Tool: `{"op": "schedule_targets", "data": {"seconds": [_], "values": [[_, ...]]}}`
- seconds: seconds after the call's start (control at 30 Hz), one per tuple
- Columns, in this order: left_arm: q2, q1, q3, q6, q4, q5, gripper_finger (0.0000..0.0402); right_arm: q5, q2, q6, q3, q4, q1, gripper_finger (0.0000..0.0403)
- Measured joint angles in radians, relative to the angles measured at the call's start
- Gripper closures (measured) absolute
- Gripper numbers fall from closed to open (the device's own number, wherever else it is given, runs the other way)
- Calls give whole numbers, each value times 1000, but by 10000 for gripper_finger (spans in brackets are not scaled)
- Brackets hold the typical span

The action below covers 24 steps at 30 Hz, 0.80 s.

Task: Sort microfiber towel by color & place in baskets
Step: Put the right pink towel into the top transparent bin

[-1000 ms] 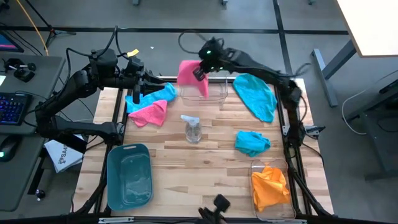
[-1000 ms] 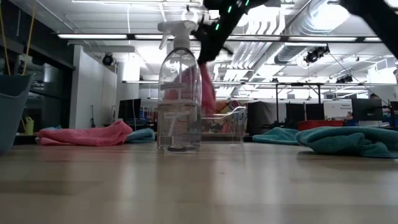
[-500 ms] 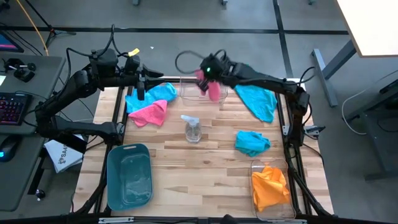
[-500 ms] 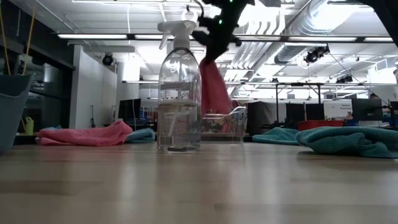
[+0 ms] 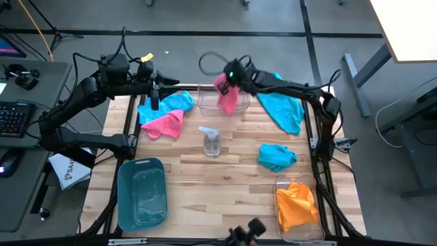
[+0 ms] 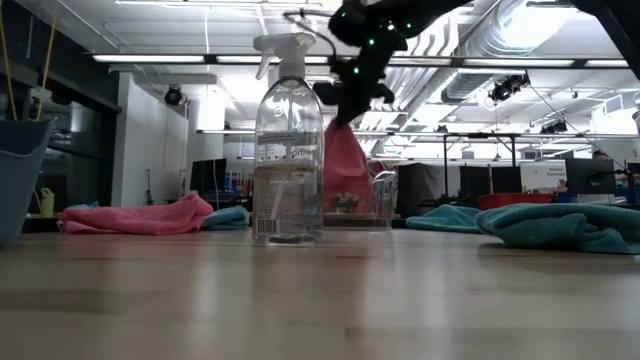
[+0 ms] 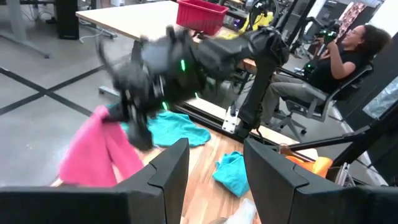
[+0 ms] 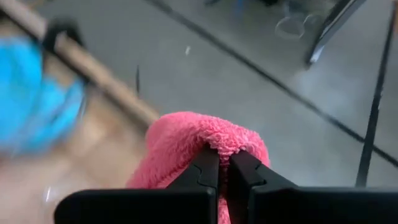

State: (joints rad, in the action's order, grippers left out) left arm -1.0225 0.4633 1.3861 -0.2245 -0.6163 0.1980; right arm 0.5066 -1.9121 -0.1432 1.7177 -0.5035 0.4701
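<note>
My right gripper (image 5: 229, 77) is shut on a pink towel (image 5: 226, 98) over the clear basket (image 5: 239, 108) at the table's far edge. In the low view the towel (image 6: 345, 172) hangs below the gripper (image 6: 352, 88) and into that basket (image 6: 378, 200). My left gripper (image 5: 155, 98) is open and hovers by the far left corner, above a teal towel (image 5: 171, 103) and another pink towel (image 5: 162, 125). Two more teal towels (image 5: 281, 106) (image 5: 276, 156) lie on the right. An orange towel (image 5: 296, 205) fills the near right clear basket (image 5: 287, 183). A teal basket (image 5: 142, 193) stands near left. My right gripper pinches the pink towel between its two fingers at a bunched fold on top (image 8: 208, 144). The fingers come from above and point down. The towel hangs slack below them, and its lower end (image 6: 345, 205) reaches down inside the far clear basket.
A clear spray bottle (image 5: 212, 141) stands upright mid-table, just nearward of the far basket. The table's middle and near middle show bare wood. A person sits in a chair (image 7: 339, 56) beyond the table.
My right gripper has moved down and slightly toward the table's right, still shut on the pink towel. The towel, held high above the far clear basket before, has come down so that its lower part now hangs inside the basket.
</note>
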Motion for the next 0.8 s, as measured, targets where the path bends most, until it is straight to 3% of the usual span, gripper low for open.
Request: {"op": "schedule_targets", "data": {"seconds": [0.17,0.3,0.43,0.67,0.8], "values": [[0,0,0,0,0,-1,259,-1,1,12,49,-2,69,403],[0,0,0,0,0,-1,259,-81,1,-31,24,-39,72,403],[0,0,0,0,0,-1,259,-88,0,-63,-25,-51,7,403],[0,0,0,0,-1,-5,259,9,0,-81,-97,44,-160,403],[0,0,0,0,0,-5,259,14,0,-112,-131,39,-194,403]]}}
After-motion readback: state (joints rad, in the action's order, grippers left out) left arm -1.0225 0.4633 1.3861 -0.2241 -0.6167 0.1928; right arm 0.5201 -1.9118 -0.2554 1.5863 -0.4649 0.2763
